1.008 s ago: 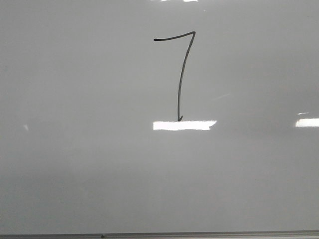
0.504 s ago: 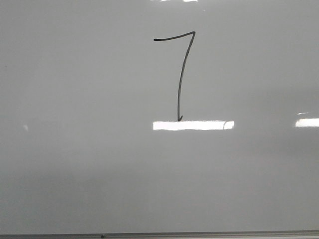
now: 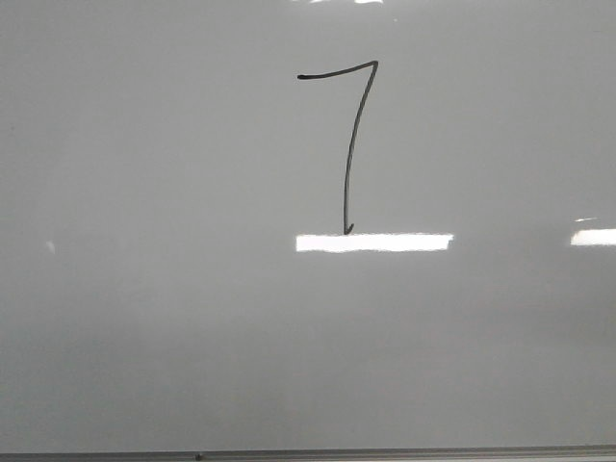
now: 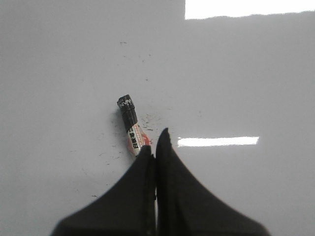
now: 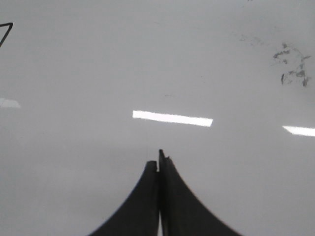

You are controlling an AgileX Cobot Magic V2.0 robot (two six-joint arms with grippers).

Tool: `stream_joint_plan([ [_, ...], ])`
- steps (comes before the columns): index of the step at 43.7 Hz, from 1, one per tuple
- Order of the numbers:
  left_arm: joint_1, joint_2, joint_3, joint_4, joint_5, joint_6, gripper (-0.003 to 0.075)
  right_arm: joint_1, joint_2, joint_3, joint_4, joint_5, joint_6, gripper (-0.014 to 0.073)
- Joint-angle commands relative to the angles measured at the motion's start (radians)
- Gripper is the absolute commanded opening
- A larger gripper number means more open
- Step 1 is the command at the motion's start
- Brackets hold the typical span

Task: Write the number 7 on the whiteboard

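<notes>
Front view: the whiteboard [image 3: 144, 318] fills the frame, glossy grey-white, with a thin grey metal edge strip [image 3: 385, 452] along its near side. The number 7 [image 3: 348, 154] stands in the upper middle of the board as a thin black marker line: a short top bar, a sharp corner at its right end, and a long, nearly vertical stem ending in a tiny hook. The hook touches the top edge of a bright rectangular light reflection [image 3: 373, 243]. No arm or gripper appears in this view.

Left wrist view: the left gripper [image 4: 155, 147] hovers over the board with its two black fingers pressed together, no gap between them, holding nothing. A marker [image 4: 132, 126], black cap and white labelled barrel, lies on the board just beyond the fingertips, its near end hidden behind the left finger. Small dark specks dot the surface around it.

Right wrist view: the right gripper [image 5: 158, 162] is also fully closed and empty. Dark ink smudges [image 5: 291, 66] mark the board well away from it. A corner of the black line shows at the frame edge.
</notes>
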Motion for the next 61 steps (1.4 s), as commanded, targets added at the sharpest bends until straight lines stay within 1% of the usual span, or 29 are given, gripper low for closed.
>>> stream_joint_plan([
  [1, 0.0, -0.015, 0.012, 0.001, -0.09, -0.007, -0.002, -0.009, -0.018, -0.003, -0.007, -0.097, 0.0, -0.0067],
  [23, 0.0, -0.015, 0.012, 0.001, -0.09, -0.007, -0.002, -0.009, -0.019, -0.003, -0.01, -0.103, 0.012, -0.0067],
  [26, 0.0, -0.015, 0.012, 0.001, -0.09, -0.007, -0.0021, -0.009, -0.019, -0.003, -0.025, -0.105, 0.051, -0.0067],
  [32, 0.0, -0.015, 0.012, 0.001, -0.09, -0.007, -0.002, -0.009, -0.019, -0.003, -0.094, -0.113, 0.152, -0.0067],
  [35, 0.0, -0.015, 0.012, 0.001, -0.09, -0.007, -0.002, -0.009, -0.019, -0.003, -0.097, -0.119, 0.177, -0.0067],
  [61, 0.0, -0.015, 0.012, 0.001, -0.09, -0.007, -0.002, -0.009, -0.018, -0.003, -0.097, -0.12, 0.177, -0.0067],
])
